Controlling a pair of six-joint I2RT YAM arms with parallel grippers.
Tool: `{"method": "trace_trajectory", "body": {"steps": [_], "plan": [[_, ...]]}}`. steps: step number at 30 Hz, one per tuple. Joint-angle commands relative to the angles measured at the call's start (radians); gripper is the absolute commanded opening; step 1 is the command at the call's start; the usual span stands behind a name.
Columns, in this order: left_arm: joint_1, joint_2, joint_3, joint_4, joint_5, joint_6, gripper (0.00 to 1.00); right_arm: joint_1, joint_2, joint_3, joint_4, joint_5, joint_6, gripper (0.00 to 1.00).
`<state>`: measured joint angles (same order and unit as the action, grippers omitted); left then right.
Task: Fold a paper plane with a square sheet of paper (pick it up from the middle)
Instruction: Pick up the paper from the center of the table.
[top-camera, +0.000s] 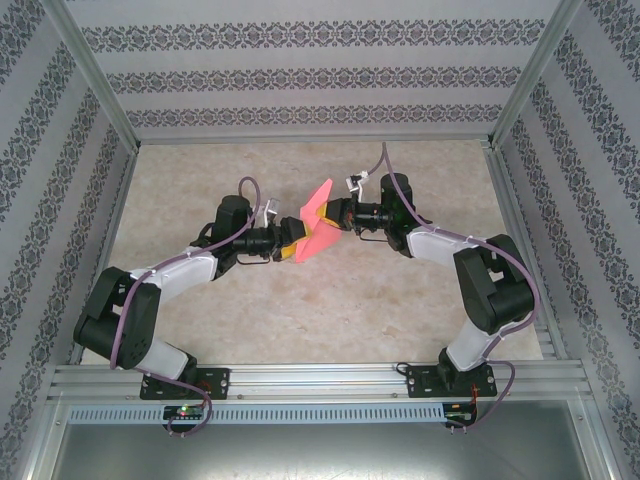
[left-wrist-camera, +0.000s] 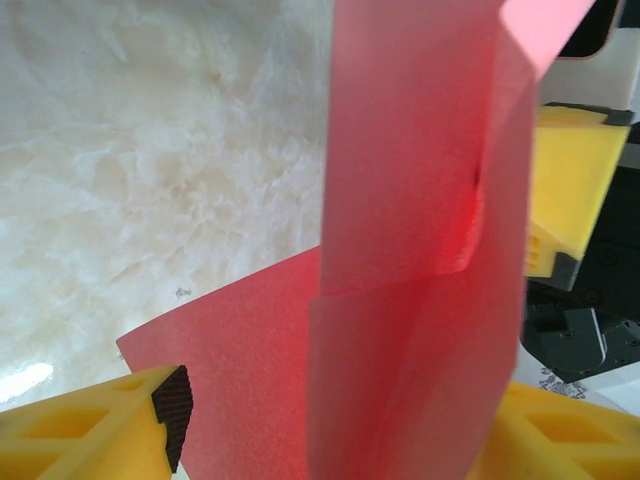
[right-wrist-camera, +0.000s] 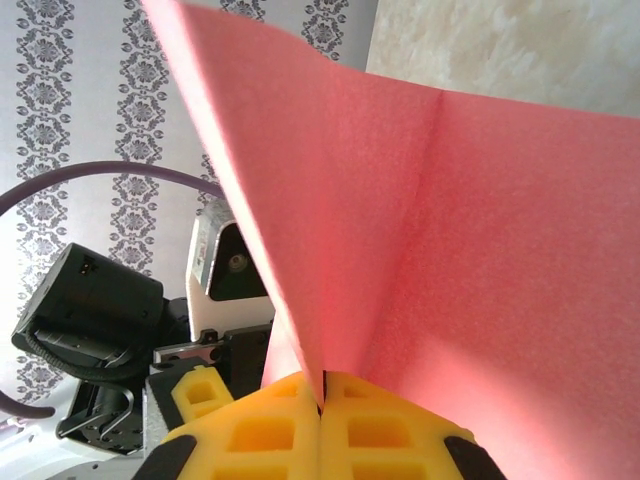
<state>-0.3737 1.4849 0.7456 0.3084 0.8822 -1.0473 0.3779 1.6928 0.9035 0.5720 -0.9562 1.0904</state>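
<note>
The salmon-pink sheet of paper (top-camera: 316, 222) hangs in the air above the table's middle, creased and partly folded over, held between my two grippers. My right gripper (top-camera: 336, 215) is shut on it: in the right wrist view its yellow fingertips (right-wrist-camera: 322, 402) press together on the fold of the paper (right-wrist-camera: 450, 220). My left gripper (top-camera: 293, 246) faces it from the left. In the left wrist view its fingers (left-wrist-camera: 150, 420) stand wide apart, open, with the paper (left-wrist-camera: 410, 250) passing between them. A yellow finger (left-wrist-camera: 570, 190) of the right gripper shows behind the sheet there.
The pale marbled tabletop (top-camera: 330, 300) lies below both arms. Patterned walls (top-camera: 300, 80) and metal frame posts (top-camera: 90, 70) enclose the table. A purple cable (right-wrist-camera: 90, 180) loops behind the left arm's wrist.
</note>
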Motion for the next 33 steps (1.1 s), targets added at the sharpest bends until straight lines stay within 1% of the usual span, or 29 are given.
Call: {"method": "trace_trajectory", "body": {"steps": [1, 4, 8, 12, 14, 17, 20, 28, 33], "plan": [[-0.011, -0.024, -0.005, -0.067, -0.002, 0.047, 0.7, 0.009, -0.036, 0.017, 0.012, -0.007, -0.021, 0.02], [-0.016, -0.029, -0.009, -0.052, -0.001, 0.023, 0.7, 0.013, -0.036, 0.018, 0.006, -0.007, -0.026, 0.02], [-0.021, -0.052, 0.003, -0.162, -0.02, 0.083, 0.7, 0.013, -0.038, 0.015, 0.001, -0.003, -0.034, 0.02], [-0.021, -0.066, -0.004, -0.164, -0.029, 0.059, 0.7, 0.016, -0.034, 0.018, -0.001, 0.0, -0.038, 0.02], [-0.024, -0.072, -0.024, -0.114, -0.034, 0.003, 0.71, 0.019, -0.032, 0.018, 0.003, 0.004, -0.033, 0.02], [-0.025, -0.065, -0.055, 0.031, -0.029, -0.11, 0.7, 0.025, -0.03, 0.017, 0.004, 0.005, -0.032, 0.02], [-0.031, -0.058, -0.038, 0.074, -0.029, -0.14, 0.69, 0.026, -0.033, 0.016, 0.005, 0.005, -0.029, 0.02], [-0.031, -0.059, -0.014, 0.085, -0.017, -0.156, 0.55, 0.023, -0.033, -0.003, 0.007, 0.008, -0.034, 0.02], [-0.031, -0.06, 0.012, 0.007, -0.019, -0.103, 0.41, 0.019, -0.03, -0.011, 0.009, 0.008, -0.035, 0.02]]}}
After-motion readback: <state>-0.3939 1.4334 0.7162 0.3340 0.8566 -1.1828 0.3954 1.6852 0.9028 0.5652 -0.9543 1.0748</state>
